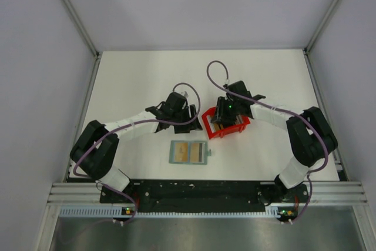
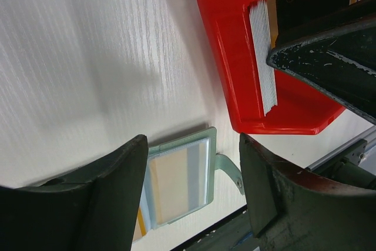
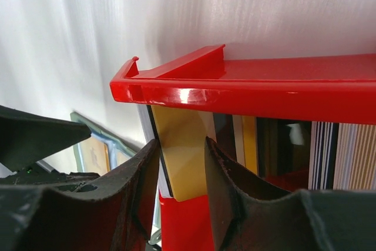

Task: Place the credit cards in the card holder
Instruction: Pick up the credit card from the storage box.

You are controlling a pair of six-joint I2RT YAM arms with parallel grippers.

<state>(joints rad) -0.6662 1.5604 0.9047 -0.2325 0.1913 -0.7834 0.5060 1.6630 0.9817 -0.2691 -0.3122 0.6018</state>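
The card holder [image 1: 188, 152] lies open and flat near the front of the table, a tan card showing behind its clear pocket [image 2: 176, 177]. My left gripper [image 2: 194, 186] hangs open above it with nothing between its fingers; the top view shows the left gripper [image 1: 188, 116] just behind the holder. The credit cards [image 2: 262, 57] stand on edge in a red bin [image 1: 210, 127]. My right gripper [image 1: 227, 113] reaches into that bin. Its jaws [image 3: 180, 145] stand partly open around a tan card [image 3: 183, 171], which leans across the gap with thin cards behind it.
The red bin [image 3: 264, 92] sits right of centre, its rim above my right fingers, and more striped and yellow cards [image 3: 329, 151] stand deeper inside. The holder's strap with its snap [image 2: 230, 171] sticks out toward the bin. Both arms work close together beside the bin.
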